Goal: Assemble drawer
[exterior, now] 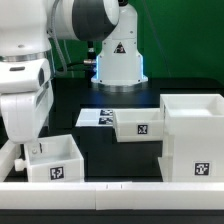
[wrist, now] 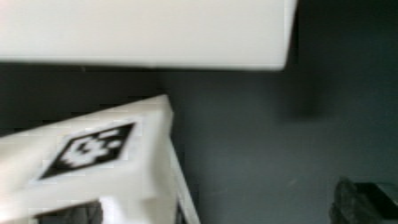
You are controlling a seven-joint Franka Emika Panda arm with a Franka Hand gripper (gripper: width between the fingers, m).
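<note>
My fingers (exterior: pixel 22 151) stand wide apart with a tray's left wall between them, low over the black counter (exterior: pixel 100 150), far to the exterior view's left of the large boxy white plastic housing (exterior: pixel 195 135). I judge the coming move turns on the small white plastic open-top tray (exterior: pixel 56 160) with a black-and-white square tag on its front wall. Its left wall sits between the fingers, and as far as I can tell they are not touching it. In the wrist view, the tray's tagged corner (wrist: pixel 98 150) lies skewed to the hand, and one dark fingertip (wrist: pixel 365 200) shows clear of it with bare counter between. I can close on the left wall from here, without shifting toward the housing. I cannot tell the tray's long axis. A second white tray (exterior: pixel 135 125) sits against the housing's side. The marker board (exterior: pixel 92 117) lies just beyond it, away from the camera. A low white rail (exterior: pixel 100 190) runs close along the nearer tray's front, so open room lies only toward the housing and toward my base.
</note>
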